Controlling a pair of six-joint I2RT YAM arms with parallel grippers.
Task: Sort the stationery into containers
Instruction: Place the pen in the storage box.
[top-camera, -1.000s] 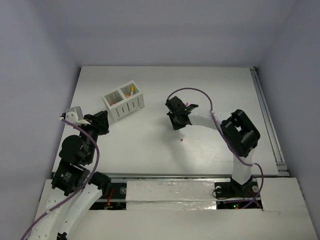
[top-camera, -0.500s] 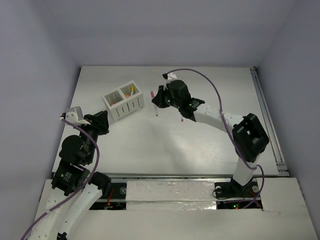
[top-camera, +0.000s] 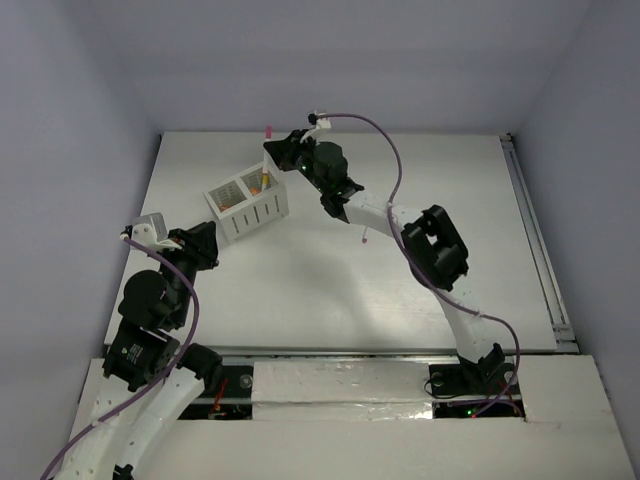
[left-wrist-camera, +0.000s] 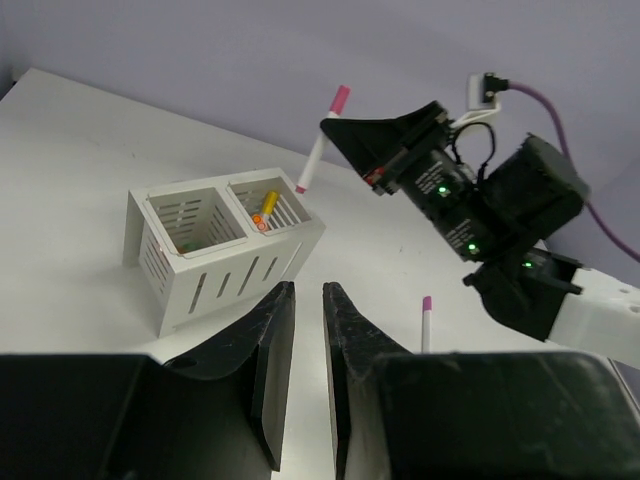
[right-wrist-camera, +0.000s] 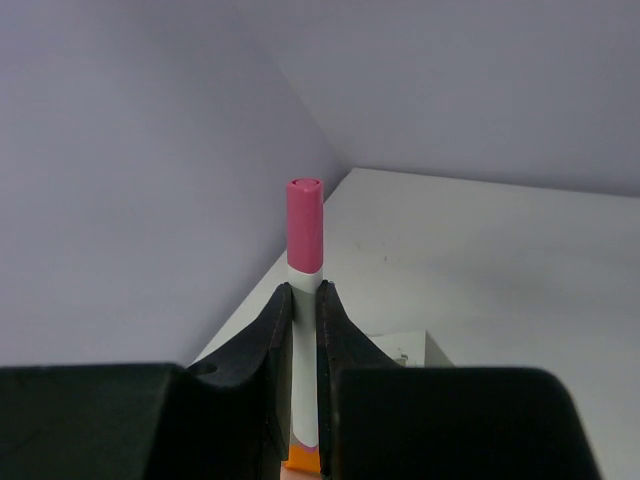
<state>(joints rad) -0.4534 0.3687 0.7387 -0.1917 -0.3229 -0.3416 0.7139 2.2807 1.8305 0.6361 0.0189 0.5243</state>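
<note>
Right gripper (top-camera: 272, 150) clenched on a thin white plastic pen with a magenta cap (top-camera: 269, 131). Its matte black fingers (right-wrist-camera: 276, 335) pinch the smooth round barrel just under the cap. Pen held cap-up, slightly tilted, lower end just above the far rim of the small white slatted box (top-camera: 255, 215). Right arm stretched long toward the box, wrist over the box's far corner.

Box: rigid, rectangular, vertical slots in the walls, two square compartments. Left wrist view looks into both. A yellow-capped piece (left-wrist-camera: 268, 200) leans with something orange in the compartment nearer the held pen. Green and orange bits sit low in the other, too small to name.

Left gripper (left-wrist-camera: 307, 295) is raised on the near side of the box, pointed at it, arm folded back on itself. Jaws drawn almost together, a thin slit between them, nothing in it.

Second magenta-capped pen (left-wrist-camera: 425, 325) lies on the matte white table (top-camera: 300, 290), right of the box and well apart from it. The overhead view gives it only as a pink speck. Right wrist view shows orange directly beneath the held pen's tip.
</note>
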